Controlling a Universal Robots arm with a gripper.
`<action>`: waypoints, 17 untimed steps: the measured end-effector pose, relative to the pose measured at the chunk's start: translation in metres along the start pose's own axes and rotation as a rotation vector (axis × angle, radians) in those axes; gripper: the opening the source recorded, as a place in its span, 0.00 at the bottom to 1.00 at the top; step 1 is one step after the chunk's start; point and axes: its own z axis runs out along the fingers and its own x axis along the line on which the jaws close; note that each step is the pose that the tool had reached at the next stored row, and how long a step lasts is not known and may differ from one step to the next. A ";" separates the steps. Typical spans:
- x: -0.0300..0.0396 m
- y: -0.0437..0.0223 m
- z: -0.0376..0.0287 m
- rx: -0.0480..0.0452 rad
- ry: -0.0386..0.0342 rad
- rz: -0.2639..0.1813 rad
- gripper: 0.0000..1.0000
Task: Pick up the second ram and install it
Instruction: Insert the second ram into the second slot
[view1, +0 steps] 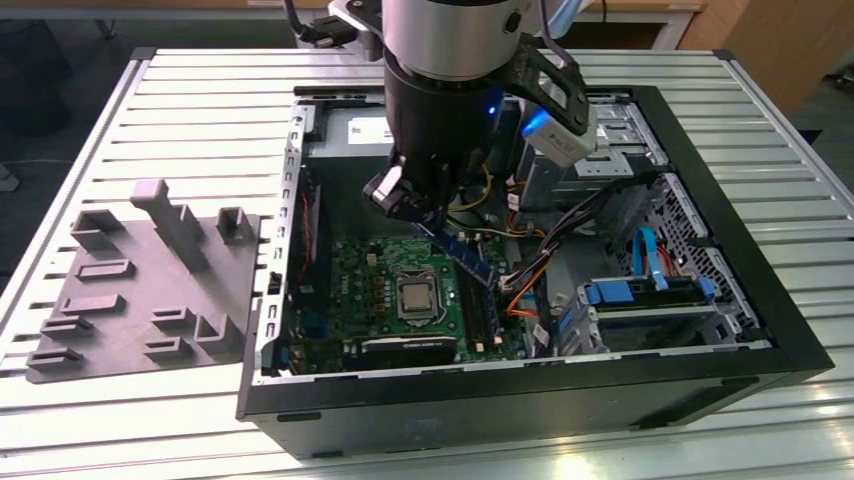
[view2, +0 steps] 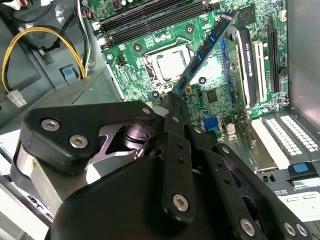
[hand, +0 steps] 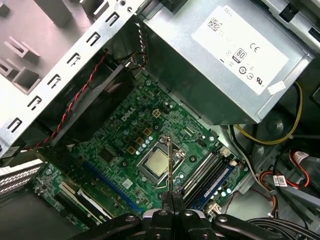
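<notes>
slatted metal table: bears all items.
black computer case: on its side, open.
robot arm: reaches down into case.
grey fixture tray: on table, at exterior view's left of case.
power supply: silver box inside case.
green motherboard: on case floor, processor socket near middle.
memory slots: beside socket.
second ram: tilted in air above motherboard, near slots, not seated.
gripper: fingers clamped on one end of second ram.
</notes>
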 end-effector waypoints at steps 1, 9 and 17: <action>0.0000 0.0000 0.0000 0.0002 -0.0002 0.005 0.11; 0.0000 0.0000 0.0000 0.0020 -0.0023 0.050 0.11; 0.0000 0.0000 0.0000 0.0039 -0.0044 0.096 0.11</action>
